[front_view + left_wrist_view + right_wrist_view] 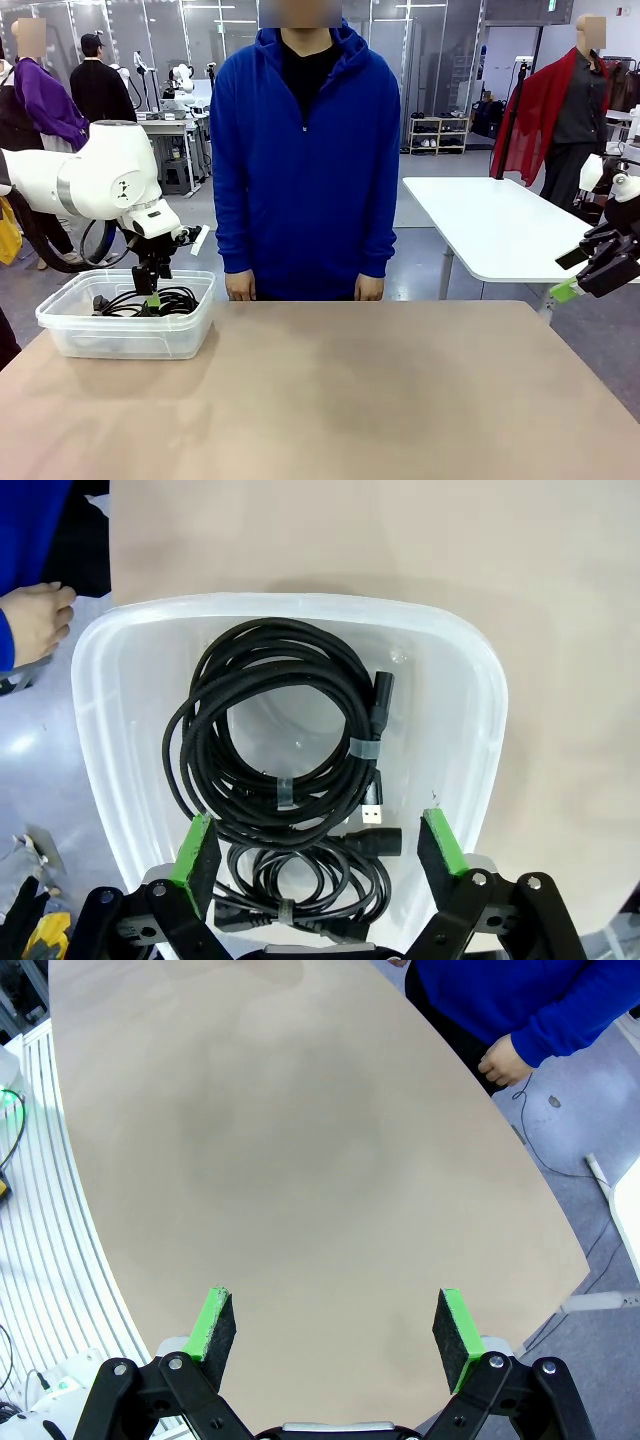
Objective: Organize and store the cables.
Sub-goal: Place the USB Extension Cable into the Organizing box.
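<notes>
Hanging over the bin (125, 325) at the table's (330, 400) far left, the left gripper (152, 300) has its jaws spread wide and grips nothing. The cables (275, 750) lie coiled inside the bin, a large coil toward the right wall and a smaller one (300, 885) under the pads (195, 850). The right gripper (328, 1330) hovers off the table's right edge, jaws apart and empty too.

Judging the risks: the green pads hang well above the coils, but once they are lowered a lift that drifts sideways could hook a loop and drag a cable back out. A fingertip could also catch the bin's wall and shove or tip the light container. The USB plug (372, 813) and the black plug (381, 695) lie loose on the coils and could snag.

Comparing views: the left wrist view looks straight down into the bin and shows both coils, their tape bands and the plugs, plus a person's hand (35, 620) beside the bin's far rim. From the front the cables (150, 300) are only a dark tangle behind the translucent wall, but that view shows the person (305, 150) standing at the far side and the bare tabletop. The right wrist view shows the table's bare right half and the person's other hand (500, 1060)
</notes>
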Robot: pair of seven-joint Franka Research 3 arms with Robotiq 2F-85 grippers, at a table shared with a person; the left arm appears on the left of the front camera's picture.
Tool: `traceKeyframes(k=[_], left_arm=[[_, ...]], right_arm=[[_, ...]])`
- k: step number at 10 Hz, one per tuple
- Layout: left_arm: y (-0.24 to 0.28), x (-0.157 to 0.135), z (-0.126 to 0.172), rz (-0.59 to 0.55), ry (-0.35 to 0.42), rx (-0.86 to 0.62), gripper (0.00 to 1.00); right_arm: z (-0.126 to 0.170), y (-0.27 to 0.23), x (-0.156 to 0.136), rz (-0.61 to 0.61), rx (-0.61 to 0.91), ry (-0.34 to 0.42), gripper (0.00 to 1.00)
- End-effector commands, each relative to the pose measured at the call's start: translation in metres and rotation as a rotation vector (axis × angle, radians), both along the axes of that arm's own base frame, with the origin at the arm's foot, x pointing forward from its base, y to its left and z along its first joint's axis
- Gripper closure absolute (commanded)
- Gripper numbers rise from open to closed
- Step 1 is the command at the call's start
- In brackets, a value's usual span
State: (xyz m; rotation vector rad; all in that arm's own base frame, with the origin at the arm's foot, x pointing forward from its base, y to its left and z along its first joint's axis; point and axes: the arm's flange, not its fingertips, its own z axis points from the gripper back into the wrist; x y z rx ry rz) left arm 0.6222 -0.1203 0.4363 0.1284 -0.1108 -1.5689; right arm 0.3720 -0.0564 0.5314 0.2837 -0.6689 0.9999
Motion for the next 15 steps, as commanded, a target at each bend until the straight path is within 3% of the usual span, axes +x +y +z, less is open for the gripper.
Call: traceKeyframes(k=[1,5,6,15], left_arm=[[0.0025,-0.0014,-0.0014,0.009,0.006,-0.01,0.0],[0.0058,-0.0098,0.0008,0.066,0.043,-0.02,0.0],[0.0025,-0.0001,-0.0014,0.007,0.006,-0.004,0.0],[0.0025,-0.0001,-0.0014,0.007,0.006,-0.004,0.0]], right_arm=[[-0.0008,0.0004,0.001,0.0,0.007,-0.011,0.0],[-0.0008,0.0004,0.001,0.0,0.007,-0.011,0.0],[-0.0008,0.0004,0.001,0.0,0.007,-0.011,0.0],[-0.0008,0.0004,0.001,0.0,0.007,-0.011,0.0]])
